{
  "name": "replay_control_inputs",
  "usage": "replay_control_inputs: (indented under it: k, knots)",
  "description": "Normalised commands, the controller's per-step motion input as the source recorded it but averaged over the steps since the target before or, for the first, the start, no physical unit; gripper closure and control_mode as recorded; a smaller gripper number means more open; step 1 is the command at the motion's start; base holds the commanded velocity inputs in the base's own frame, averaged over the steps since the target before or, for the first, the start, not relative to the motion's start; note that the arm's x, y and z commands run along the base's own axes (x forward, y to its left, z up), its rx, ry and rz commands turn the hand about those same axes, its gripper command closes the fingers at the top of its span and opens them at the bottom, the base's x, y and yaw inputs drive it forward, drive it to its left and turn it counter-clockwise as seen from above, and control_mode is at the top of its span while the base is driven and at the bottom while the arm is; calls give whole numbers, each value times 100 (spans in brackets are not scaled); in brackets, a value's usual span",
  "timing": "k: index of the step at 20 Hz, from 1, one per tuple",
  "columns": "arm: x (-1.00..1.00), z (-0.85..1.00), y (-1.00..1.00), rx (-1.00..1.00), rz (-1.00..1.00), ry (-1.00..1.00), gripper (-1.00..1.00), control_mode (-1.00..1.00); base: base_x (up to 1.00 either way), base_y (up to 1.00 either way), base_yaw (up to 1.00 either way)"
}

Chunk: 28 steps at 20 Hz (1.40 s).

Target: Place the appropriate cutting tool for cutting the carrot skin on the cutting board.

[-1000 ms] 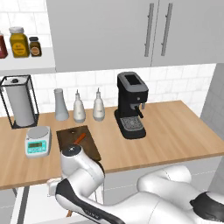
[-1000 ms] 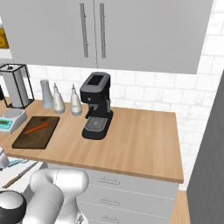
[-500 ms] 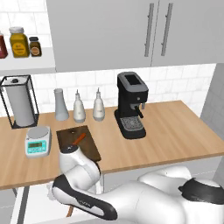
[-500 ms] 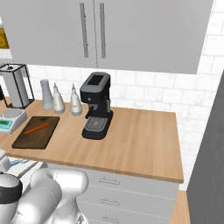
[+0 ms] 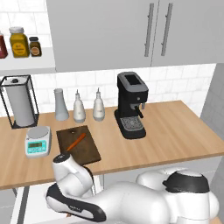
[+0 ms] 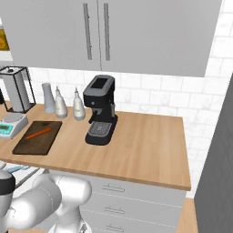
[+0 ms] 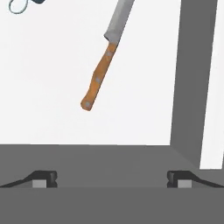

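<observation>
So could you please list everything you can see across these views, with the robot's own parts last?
Cutting board: one, dark brown, on counter.
Carrot: one, orange, on the board.
Scale: one, teal-white, beside the board.
Coffee machine: one, black, mid-counter.
Bottles: three, pale, by the wall.
Paper towel holder: one, black frame, far end of counter.
Jars: three, on the shelf.
Knife: one, brown-handled, on white drawer floor.
Peeler: light-blue, at hand view's edge.
Tool: open, above the drawer.

No words or numbers are showing clearly enough to read; the kitchen scale screen is looking too blurry.
</observation>
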Motion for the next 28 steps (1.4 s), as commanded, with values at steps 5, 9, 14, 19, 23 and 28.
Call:
replay_control_inputs:
  k: [5, 9, 14, 19, 23, 28]
  knots:
    - [-4, -17, 8, -5, 0, 5, -100, -100, 0, 0, 0]
    - [-12, -11, 13, -1, 0, 9, -100, -100, 0, 0, 0]
    - [-25, -15, 18, 0, 0, 10, -100, -100, 0, 0, 0]
    - [-36, -14, 17, 0, 0, 4, -100, -100, 0, 0, 0]
    - [-38, -4, 9, 0, 0, 0, -100, -100, 0, 0, 0]
    - [-64, -23, 14, -1, 0, 0, -100, -100, 0, 0, 0]
